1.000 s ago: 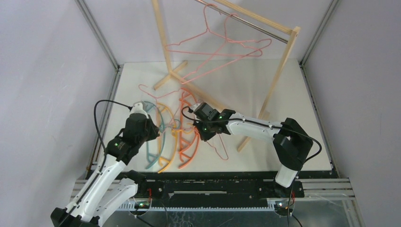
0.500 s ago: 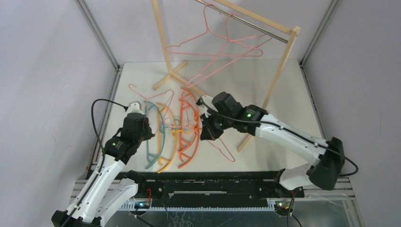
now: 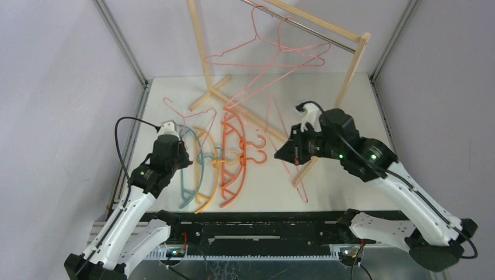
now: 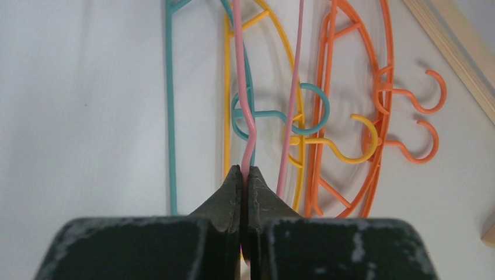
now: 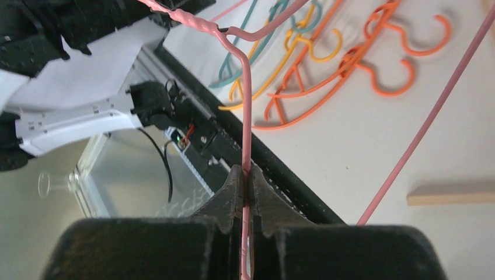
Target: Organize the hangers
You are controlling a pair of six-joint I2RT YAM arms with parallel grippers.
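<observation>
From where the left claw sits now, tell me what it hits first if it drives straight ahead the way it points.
The left claw, shut on a pink wire hanger, points along the table at the teal hanger's hook, which crosses the yellow hanger. It would probably meet that hook first, though height above the table is unclear.

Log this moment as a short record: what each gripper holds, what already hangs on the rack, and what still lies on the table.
left gripper: shut on a pink wire hanger that lies over the plastic ones
right gripper: shut on another pink wire hanger, lifted off the table
rack: two pink wire hangers on the rod
table: teal hanger, yellow hanger, two orange hangers, lying side by side
</observation>
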